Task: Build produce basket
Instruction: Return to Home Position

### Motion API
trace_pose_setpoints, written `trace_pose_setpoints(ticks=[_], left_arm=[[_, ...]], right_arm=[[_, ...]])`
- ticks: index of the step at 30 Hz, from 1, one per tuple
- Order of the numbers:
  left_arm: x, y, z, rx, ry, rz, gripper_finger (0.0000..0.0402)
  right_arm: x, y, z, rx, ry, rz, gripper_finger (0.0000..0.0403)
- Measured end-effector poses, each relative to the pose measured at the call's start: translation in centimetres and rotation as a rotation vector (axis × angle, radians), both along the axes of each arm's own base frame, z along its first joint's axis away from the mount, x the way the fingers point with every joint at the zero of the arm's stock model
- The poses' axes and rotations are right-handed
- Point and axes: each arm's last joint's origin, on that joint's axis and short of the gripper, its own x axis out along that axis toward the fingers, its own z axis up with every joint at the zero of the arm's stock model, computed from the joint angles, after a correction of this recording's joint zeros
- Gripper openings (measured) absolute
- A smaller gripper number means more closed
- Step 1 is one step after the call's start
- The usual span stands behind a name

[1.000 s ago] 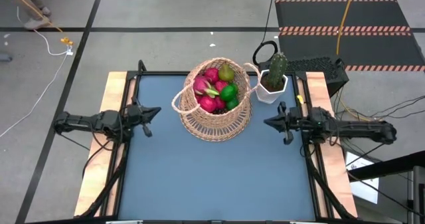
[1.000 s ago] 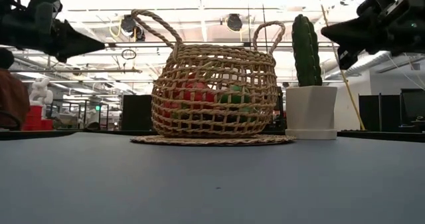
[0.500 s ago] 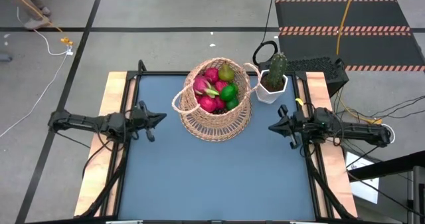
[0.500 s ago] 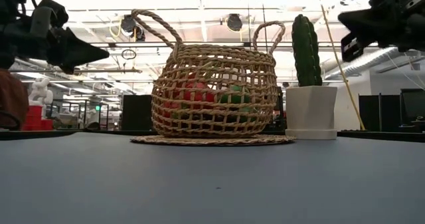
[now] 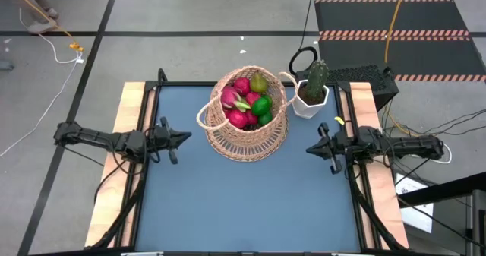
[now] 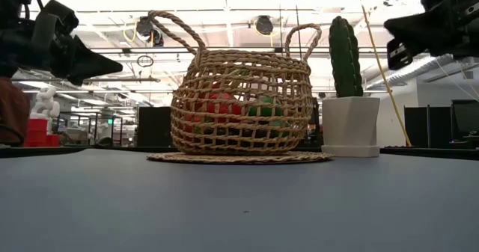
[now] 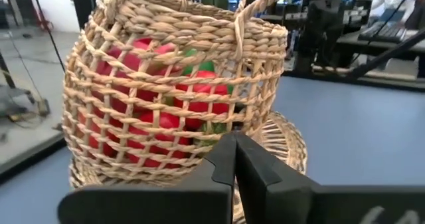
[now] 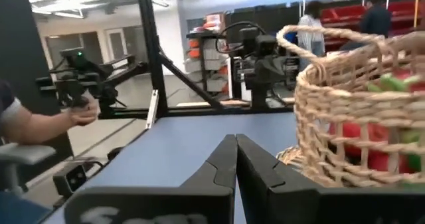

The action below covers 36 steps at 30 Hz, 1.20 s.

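Note:
The tan wicker basket (image 5: 247, 113) stands on its flared base at the table's far middle, also seen in the low view (image 6: 241, 102) and both wrist views (image 7: 176, 84) (image 8: 362, 117). Inside it lie the produce: pink dragon fruit (image 5: 235, 96), red apples (image 5: 241, 119), green limes (image 5: 262, 105) and a yellow-green pear (image 5: 259, 82). My left gripper (image 5: 184, 137) hovers shut at the table's left side, pointing at the basket. My right gripper (image 5: 310, 147) hovers shut at the right side, also pointing inward. Neither touches anything.
A white hexagonal pot with a green cactus (image 5: 313, 90) stands right of the basket at the far right corner. Blue table surface (image 5: 243, 203) lies bare in front of the basket. A person's hand (image 8: 83, 111) shows beyond the table in the right wrist view.
Both arms have drawn slightly toward the table's near edge. The left gripper has moved a little toward the basket. The basket and its produce have stayed still.

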Motion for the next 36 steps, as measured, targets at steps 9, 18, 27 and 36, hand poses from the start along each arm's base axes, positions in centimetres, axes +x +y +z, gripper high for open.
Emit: trace_pose_setpoints(ticks=[9,18,27,36], left_arm=[[0.2,0.7,-0.3,0.039,0.050,0.073,0.0016],[0.5,0.9,-0.7,-0.001,0.066,0.106,0.0015],[0.1,0.6,-0.2,-0.010,0.010,0.052,0.0021],[0.1,0.5,-0.1,-0.016,0.008,0.045,0.0021]], right_arm=[[-0.4,-0.2,-0.2,-0.018,0.004,-0.020,0.0000],[-0.4,-0.4,-0.4,-0.005,0.033,-0.056,0.0020],[-0.4,-0.2,-0.5,0.010,0.043,0.005,0.0024],[-0.4,-0.6,-0.1,0.011,-0.005,-0.150,0.0024]])
